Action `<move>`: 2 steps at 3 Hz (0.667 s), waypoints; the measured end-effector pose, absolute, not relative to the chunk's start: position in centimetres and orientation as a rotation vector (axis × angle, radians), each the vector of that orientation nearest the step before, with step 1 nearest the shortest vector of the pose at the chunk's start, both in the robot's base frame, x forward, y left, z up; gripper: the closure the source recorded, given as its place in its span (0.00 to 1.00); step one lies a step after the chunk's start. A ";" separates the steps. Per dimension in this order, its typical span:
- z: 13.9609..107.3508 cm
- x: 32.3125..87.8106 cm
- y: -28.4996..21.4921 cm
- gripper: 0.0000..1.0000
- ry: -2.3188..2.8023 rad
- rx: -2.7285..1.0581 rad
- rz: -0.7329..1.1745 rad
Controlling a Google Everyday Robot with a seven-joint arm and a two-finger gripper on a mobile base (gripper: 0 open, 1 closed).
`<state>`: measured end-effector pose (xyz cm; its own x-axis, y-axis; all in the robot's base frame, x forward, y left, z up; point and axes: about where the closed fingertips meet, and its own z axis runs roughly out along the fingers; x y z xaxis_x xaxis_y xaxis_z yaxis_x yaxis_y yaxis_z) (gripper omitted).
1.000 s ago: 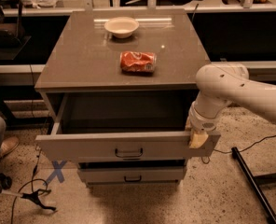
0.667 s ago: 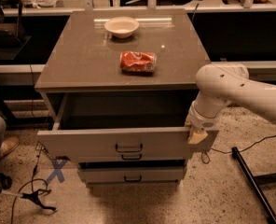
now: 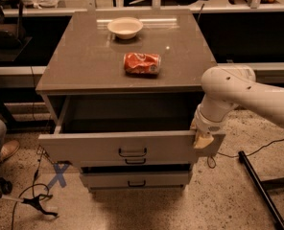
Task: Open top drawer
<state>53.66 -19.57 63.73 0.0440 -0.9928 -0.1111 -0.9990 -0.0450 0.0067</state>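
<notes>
Grey top drawer (image 3: 127,147) pulled out | hand (image 3: 203,140) at its right end | grip: cannot tell

No word, brand name or number could be read. The red can (image 3: 142,63), lying on its side near the middle of the bench (image 3: 84,66), carried pale markings too blurred to make out. The only sign was a blue X-shaped mark (image 3: 58,175) on the floor, below and outside the bench's front left corner. The end effector (image 3: 203,140) stood below the front right corner, at the right end of the top drawer (image 3: 123,147).
</notes>
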 end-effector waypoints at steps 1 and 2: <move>63.6 53.6 -19.6 0.28 2.120 -2.219 0.134; 63.6 53.5 -19.5 0.00 2.121 -2.221 0.136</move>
<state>53.53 -19.53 63.57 0.0450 -0.9928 -0.1108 -0.9988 -0.0466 0.0122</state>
